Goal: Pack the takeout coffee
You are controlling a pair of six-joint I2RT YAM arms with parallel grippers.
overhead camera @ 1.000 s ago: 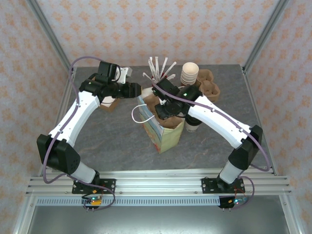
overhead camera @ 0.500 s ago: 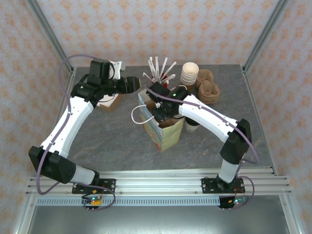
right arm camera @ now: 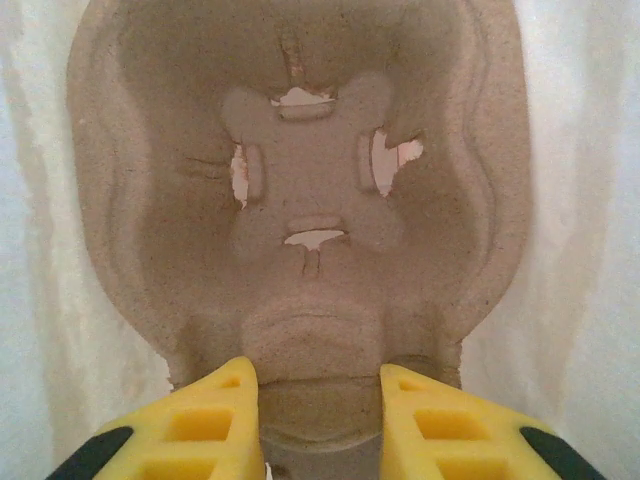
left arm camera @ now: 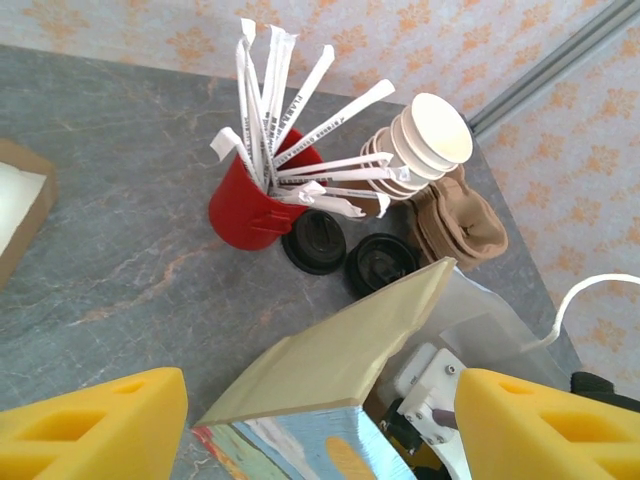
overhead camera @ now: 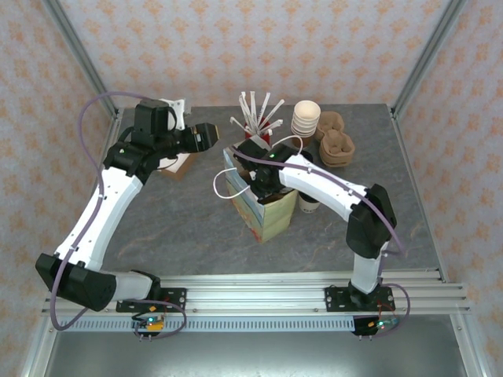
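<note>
Brown pulp cup carrier [right arm camera: 310,200] is clamped by right gripper [right arm camera: 318,385], black-lidded cream paper coffee cup [overhead camera: 308,206] at its 4 o'clock from overhead; left gripper [left arm camera: 320,385] is spread wide.

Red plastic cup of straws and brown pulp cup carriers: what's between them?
Left wrist view: two round black plastic lids side by side, stacked cream paper cups behind.

arms [overhead camera: 102,204]: white, black joints | cables [overhead camera: 88,118]: purple | end effector fingers [right arm camera: 210,425]: yellow
</note>
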